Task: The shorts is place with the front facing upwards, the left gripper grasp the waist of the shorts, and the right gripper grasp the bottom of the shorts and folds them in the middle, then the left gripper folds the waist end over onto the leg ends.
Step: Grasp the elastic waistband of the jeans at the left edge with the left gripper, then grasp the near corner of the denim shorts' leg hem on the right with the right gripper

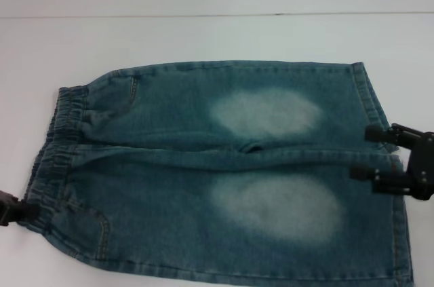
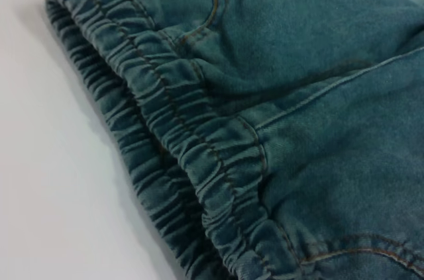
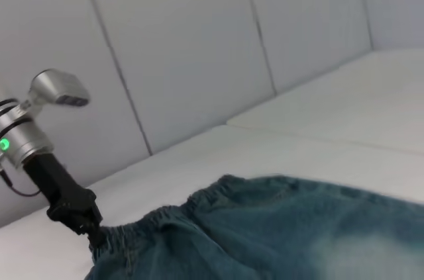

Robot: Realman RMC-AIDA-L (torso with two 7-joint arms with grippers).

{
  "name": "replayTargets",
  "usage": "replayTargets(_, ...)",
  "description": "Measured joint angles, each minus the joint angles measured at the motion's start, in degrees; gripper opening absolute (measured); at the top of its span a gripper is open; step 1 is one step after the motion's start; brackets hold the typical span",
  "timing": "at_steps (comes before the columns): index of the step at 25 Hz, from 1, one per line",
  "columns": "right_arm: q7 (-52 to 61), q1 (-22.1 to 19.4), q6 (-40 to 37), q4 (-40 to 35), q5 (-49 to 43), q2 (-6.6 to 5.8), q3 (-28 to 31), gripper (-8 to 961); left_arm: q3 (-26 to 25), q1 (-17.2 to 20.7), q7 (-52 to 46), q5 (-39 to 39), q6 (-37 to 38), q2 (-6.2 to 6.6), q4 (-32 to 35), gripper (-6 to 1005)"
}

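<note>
The shorts [image 1: 217, 171] lie flat on the white table [image 1: 203, 36], with two pale ovals facing up. The puckered waist of the shorts [image 1: 57, 144] points to the table's left edge, and the leg ends [image 1: 380, 165] point to the right edge.

The left gripper [image 1: 12, 209] sits at the near corner of the waist, touching the cloth. Only a small black bit of it shows in the head view, but its fingers are nearly shut. The right wrist view shows this gripper from far off, with its tip down at the waistband.

The right gripper [image 1: 383, 155] is at the hem between the two legs. Its fingers are spread, both held above the hem.

The left wrist view shows the waistband, pockets and upper legs up close.

The near right corner of the shorts is cut off in the head view.
</note>
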Motion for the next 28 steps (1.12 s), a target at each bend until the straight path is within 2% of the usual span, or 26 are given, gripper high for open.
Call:
replayTargets(2,8.34,-0.50,-0.33,-4.93,-1.57,0.12,-0.42,941,0.00,-0.15,0.00,0.02,-0.11,0.14,-0.52,92)
replayTargets(3,8.34,-0.50,-0.33,-4.93,-1.57,0.12,-0.42,942,0.04,-0.18,0.00,0.03,-0.22,0.13,-0.58,84)
replayTargets(9,26.27,-0.73,-4.63,-17.92,-7.48,-0.25,0.16,942,0.18,-0.34,0.01,-0.14,-1.31,0.01,-1.30,62)
replayTargets(14,39.39,2.86,-13.50,-28.02,-16.26,-1.44,-0.23,942,0.17,-0.93,0.07,-0.03,-2.27,0.24,-2.88,61)
replayTargets(17,45.17,4.21,-13.97,-32.92,-22.03,-1.84,-2.36,942,0.41,-0.95,0.24,0.02,-2.47,0.06,-3.26,60)
replayTargets(20,49.89,6.16,-14.24,-33.86,-28.41,-2.46,-5.57,942,0.42,-0.95,0.24,0.04,-2.53,-0.04,-3.36,60)
replayTargets(24,53.07,8.74,-14.30,-33.14,-35.45,-2.02,-10.44,942,0.33,-0.94,0.10,0.05,-2.67,-0.23,-3.37,59)
replayTargets(28,54.61,9.61,-14.35,-31.21,-36.35,-1.71,-14.87,941,0.35,-0.92,0.06,0.05,-3.40,-0.30,-3.49,58)
